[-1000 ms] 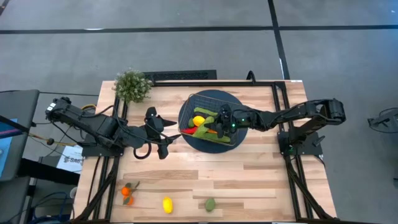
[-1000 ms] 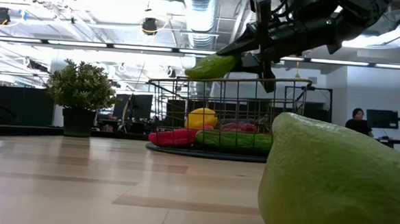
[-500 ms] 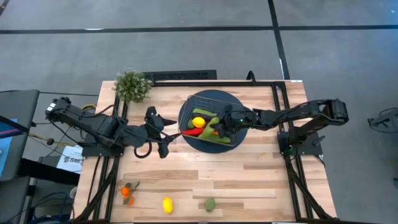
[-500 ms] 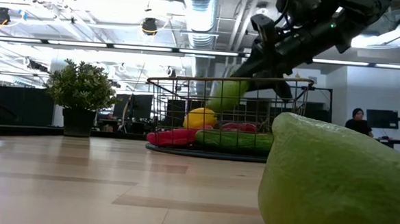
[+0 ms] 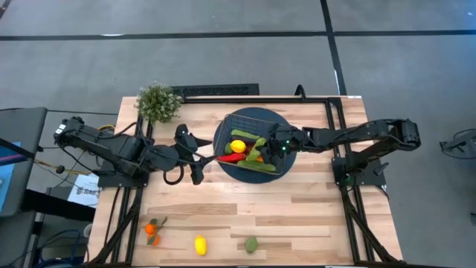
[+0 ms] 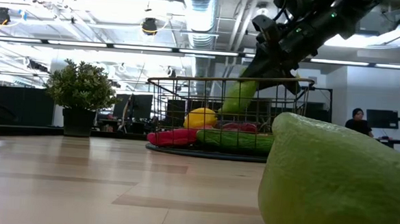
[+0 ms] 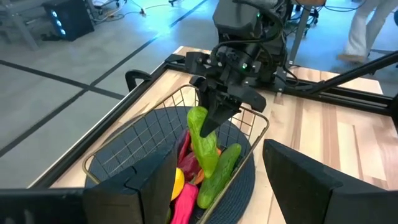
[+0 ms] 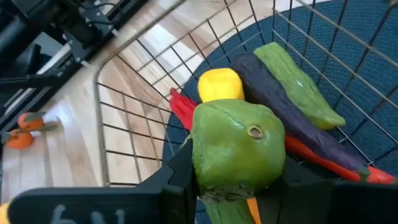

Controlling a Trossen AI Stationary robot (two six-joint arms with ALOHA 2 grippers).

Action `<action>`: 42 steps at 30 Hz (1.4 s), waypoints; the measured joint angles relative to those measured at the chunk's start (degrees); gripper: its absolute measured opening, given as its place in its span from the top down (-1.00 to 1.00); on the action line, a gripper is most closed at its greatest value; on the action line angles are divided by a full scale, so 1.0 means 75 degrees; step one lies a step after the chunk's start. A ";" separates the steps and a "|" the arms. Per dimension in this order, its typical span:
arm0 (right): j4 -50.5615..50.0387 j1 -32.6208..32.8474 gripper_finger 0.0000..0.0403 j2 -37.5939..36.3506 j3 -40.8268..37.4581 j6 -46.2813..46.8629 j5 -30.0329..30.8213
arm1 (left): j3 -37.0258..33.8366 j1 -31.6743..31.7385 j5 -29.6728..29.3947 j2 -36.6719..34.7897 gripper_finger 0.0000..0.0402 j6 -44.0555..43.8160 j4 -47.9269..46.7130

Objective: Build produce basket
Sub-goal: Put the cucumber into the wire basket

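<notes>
Now right claw grips smooth cucumber over wire basket.

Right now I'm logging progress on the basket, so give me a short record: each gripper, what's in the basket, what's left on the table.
right gripper: shut on cucumber, tilted over the basket
left gripper: open, empty, beside the basket
in basket: lemon, red pepper, eggplant, more cucumbers
on table: oranges, second lemon, lime

The wooden table carries a blue mat, plant, lemon, lime and oranges.
</notes>
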 joint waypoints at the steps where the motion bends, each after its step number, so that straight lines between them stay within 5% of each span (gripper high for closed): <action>1: -0.0102 -0.0003 0.42 0.0004 -0.0001 -0.0001 0.0004 | 0.0000 0.0003 -0.0002 0.0000 -0.12 0.0016 -0.0003; 30: -0.0307 -0.0025 0.41 0.0001 0.0000 -0.0102 0.0391 | 0.0000 0.0003 0.0009 0.0000 -0.12 -0.0128 -0.0026; 36: -0.0683 -0.0098 -0.09 -0.0002 0.0003 0.0154 0.0446 | 0.0000 0.0003 0.0009 0.0000 -0.12 -0.0131 -0.0026; 42: -0.1153 -0.0074 -0.17 -0.0024 0.0372 -0.0043 0.0446 | 0.0000 0.0003 0.0006 0.0000 -0.12 -0.0128 -0.0026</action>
